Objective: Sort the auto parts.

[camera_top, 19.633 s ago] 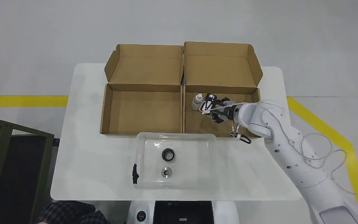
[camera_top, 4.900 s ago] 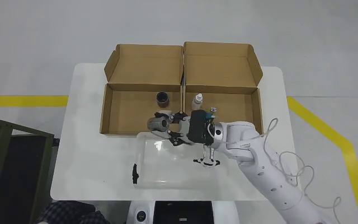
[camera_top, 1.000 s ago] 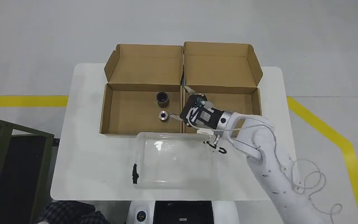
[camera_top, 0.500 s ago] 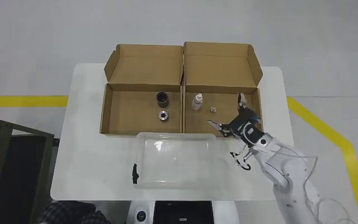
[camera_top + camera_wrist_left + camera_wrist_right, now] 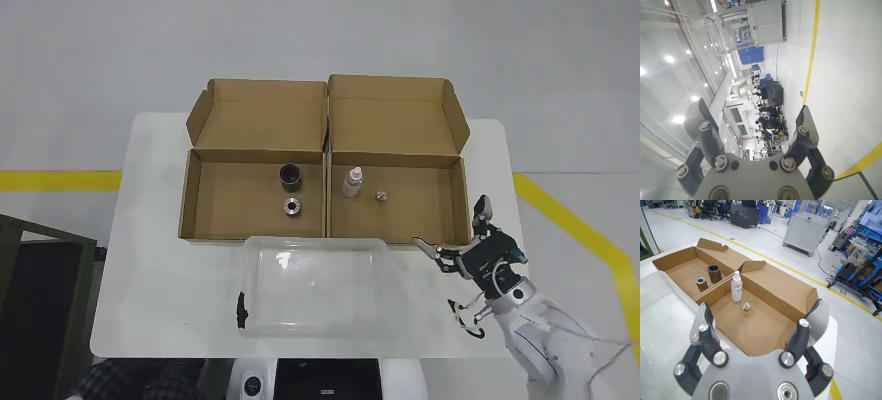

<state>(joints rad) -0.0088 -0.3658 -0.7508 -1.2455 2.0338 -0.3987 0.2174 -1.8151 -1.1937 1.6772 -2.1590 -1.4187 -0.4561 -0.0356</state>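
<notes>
right gripper (image 5: 450, 224) — spread apart, above counter (image 5: 160, 250) beside right box (image 5: 412, 206) | left gripper (image 5: 752, 105) — spread apart

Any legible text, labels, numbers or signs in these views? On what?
No text is legible.
Spray bottle: teal-printed label, too small to read.
Blue cabinets in the room behind: white mark, too small to read.
Cardboard boxes: no print visible.
</notes>
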